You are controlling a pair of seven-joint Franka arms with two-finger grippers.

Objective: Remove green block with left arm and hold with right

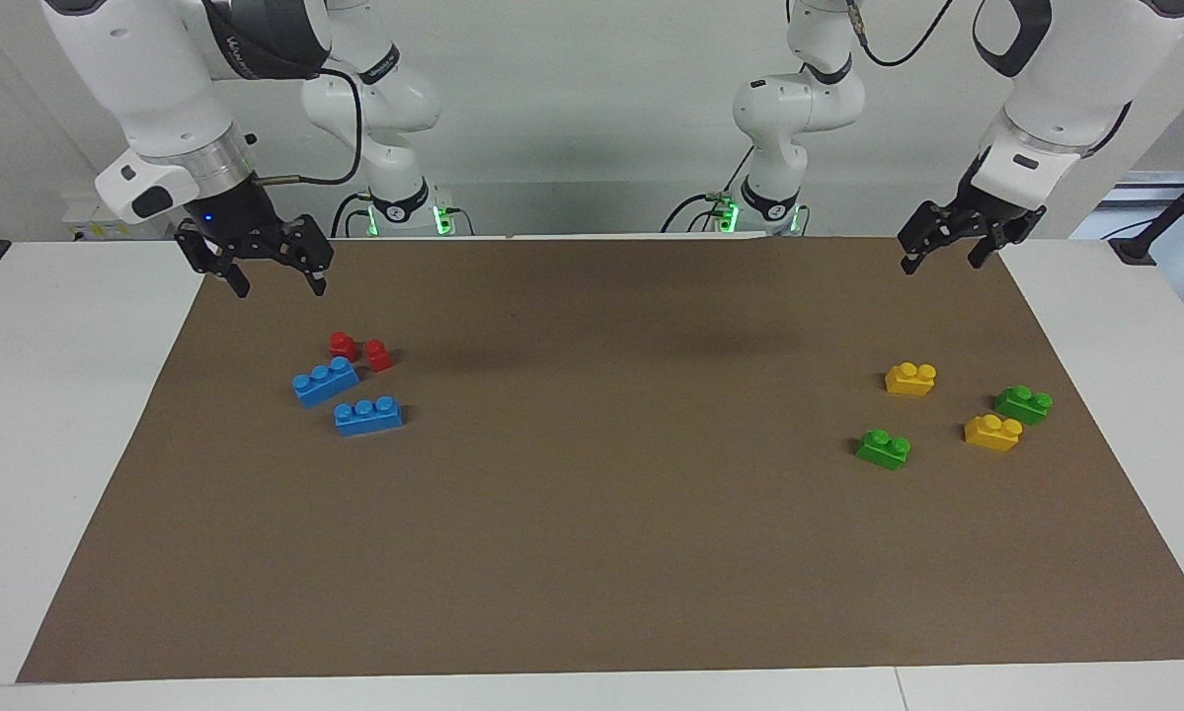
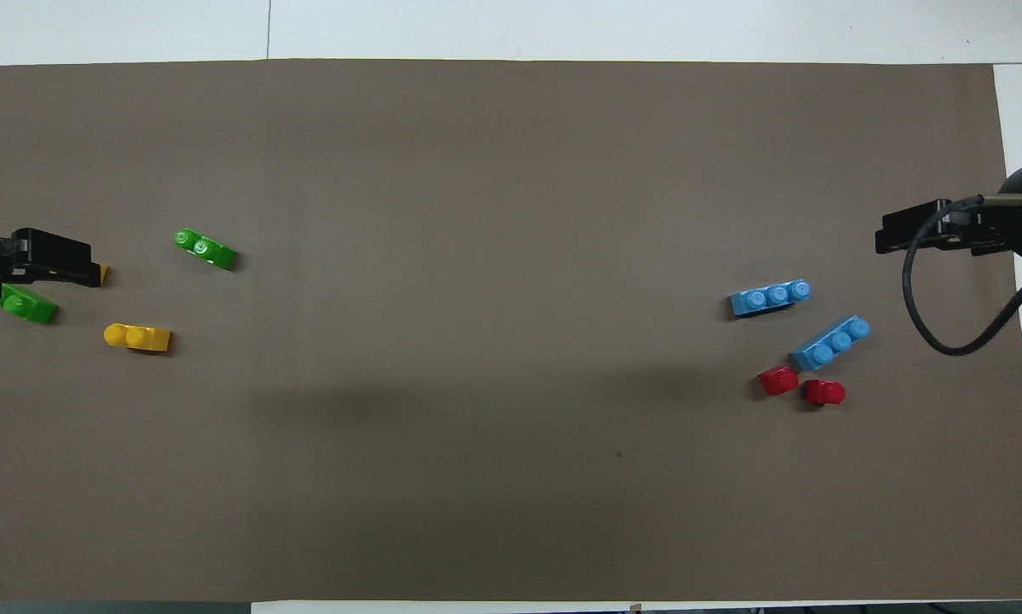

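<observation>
Two green blocks lie on the brown mat at the left arm's end. One green block lies farther from the robots and toward the mat's middle. The other green block lies near the mat's side edge. My left gripper is open and empty, raised over the mat's edge nearest the robots, apart from both. My right gripper is open and empty, raised over the mat at the right arm's end, away from the red bricks.
Two yellow bricks lie among the green blocks; the overhead view shows one fully, the other partly covered by the left gripper. Two blue bricks and two small red bricks lie at the right arm's end.
</observation>
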